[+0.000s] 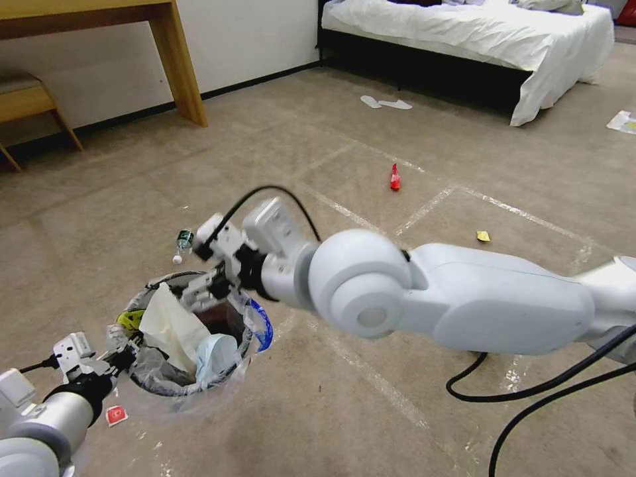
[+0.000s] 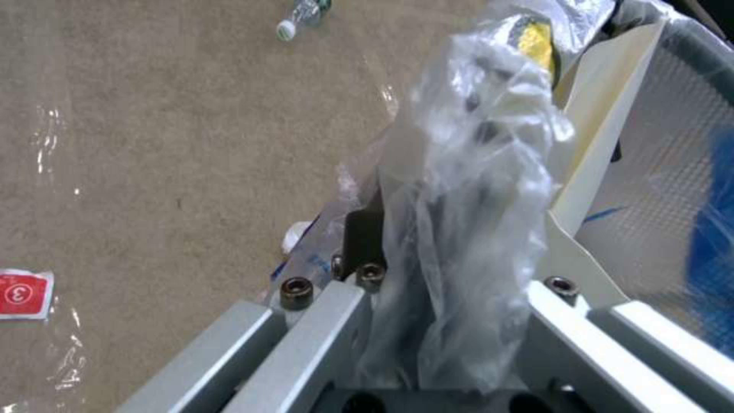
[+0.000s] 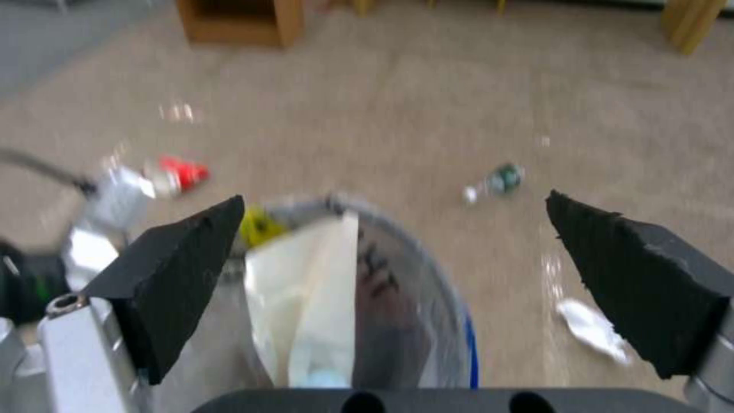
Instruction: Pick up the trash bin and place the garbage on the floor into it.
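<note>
Above the trash bin (image 1: 189, 371) hovers the right tool (image 1: 199, 291) (fingers spread).

One legible mark was present: the numeral "3" inside a white circle, printed on a small red wrapper (image 2: 24, 293) that lay on the carpet at the lower left of the left wrist view. The same red wrapper (image 1: 116, 415) appeared at the lower left of the head view, where its print was too small to read.
</note>
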